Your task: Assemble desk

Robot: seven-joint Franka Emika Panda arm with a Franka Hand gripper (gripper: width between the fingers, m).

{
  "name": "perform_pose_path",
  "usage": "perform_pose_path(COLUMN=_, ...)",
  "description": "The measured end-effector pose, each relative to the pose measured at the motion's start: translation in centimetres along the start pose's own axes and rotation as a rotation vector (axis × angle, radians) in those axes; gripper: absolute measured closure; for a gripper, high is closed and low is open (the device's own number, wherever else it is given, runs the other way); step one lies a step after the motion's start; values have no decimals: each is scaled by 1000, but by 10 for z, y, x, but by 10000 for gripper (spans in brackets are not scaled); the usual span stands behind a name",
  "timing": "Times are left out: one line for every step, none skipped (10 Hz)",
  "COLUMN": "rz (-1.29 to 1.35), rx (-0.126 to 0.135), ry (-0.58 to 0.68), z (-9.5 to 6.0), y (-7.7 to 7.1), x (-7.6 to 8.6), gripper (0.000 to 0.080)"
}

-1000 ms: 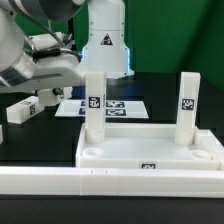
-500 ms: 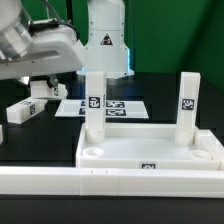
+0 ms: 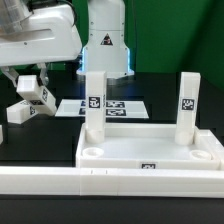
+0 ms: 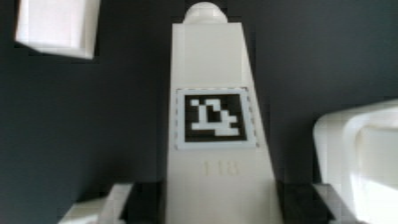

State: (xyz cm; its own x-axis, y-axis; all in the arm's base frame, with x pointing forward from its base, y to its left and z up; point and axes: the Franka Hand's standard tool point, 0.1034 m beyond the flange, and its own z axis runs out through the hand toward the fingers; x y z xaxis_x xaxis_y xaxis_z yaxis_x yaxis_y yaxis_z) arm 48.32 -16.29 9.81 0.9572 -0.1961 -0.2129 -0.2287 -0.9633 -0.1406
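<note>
The white desk tabletop (image 3: pixel 150 150) lies in the middle with two white tagged legs standing upright in its far corners, one on the exterior view's left (image 3: pixel 93 100) and one on the right (image 3: pixel 187 100). My gripper (image 3: pixel 36 82) is at the exterior view's left, above the table, shut on a third leg (image 3: pixel 38 92) that hangs tilted. In the wrist view this leg (image 4: pixel 214 110) runs out from between my fingers (image 4: pixel 153 203), its tag facing the camera. A fourth leg (image 3: pixel 18 112) lies on the table below; it also shows in the wrist view (image 4: pixel 57 25).
The marker board (image 3: pixel 125 107) lies flat behind the tabletop. A long white rail (image 3: pixel 100 185) runs along the front. The robot base (image 3: pixel 105 40) stands at the back. A tabletop corner (image 4: pixel 365 150) shows beside the held leg in the wrist view.
My arm has risen and swung toward the exterior view's left, lifting the held leg off the table. The lying leg and the tabletop have not moved.
</note>
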Motion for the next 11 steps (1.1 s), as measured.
perform_pose_path(rz=-8, rx=1, ry=26, z=-11, y=-9, x=5, gripper=509)
perform_pose_path(rz=-16, rx=-7, ry=85, z=-25, y=-14, x=16, gripper=509)
perform_pose_path(rz=-19, rx=-14, ry=133, z=-38, y=-20, x=23, gripper=509)
perform_pose_path(rz=-22, rx=-15, ry=155, z=-45, y=-25, x=26, gripper=509)
perform_pose_path(rz=-31, rx=-44, ry=232, z=-49, y=-24, x=33, gripper=509)
perform_pose_path(rz=-34, rx=-58, ry=284, z=-47, y=-21, x=32, gripper=509)
perform_pose_path(rz=-31, rx=-80, ry=357, z=-48, y=-16, x=34, gripper=509)
perform_pose_path(rz=-22, rx=-83, ry=372, z=-46, y=-18, x=33, gripper=509)
perform_pose_path(rz=-29, rx=-74, ry=372, z=-50, y=-30, x=39, gripper=509)
perform_pose_path(rz=-46, rx=-73, ry=386, z=-56, y=-40, x=48, gripper=509)
perform_pose_path(rz=-56, rx=-71, ry=402, z=-61, y=-53, x=59, gripper=509)
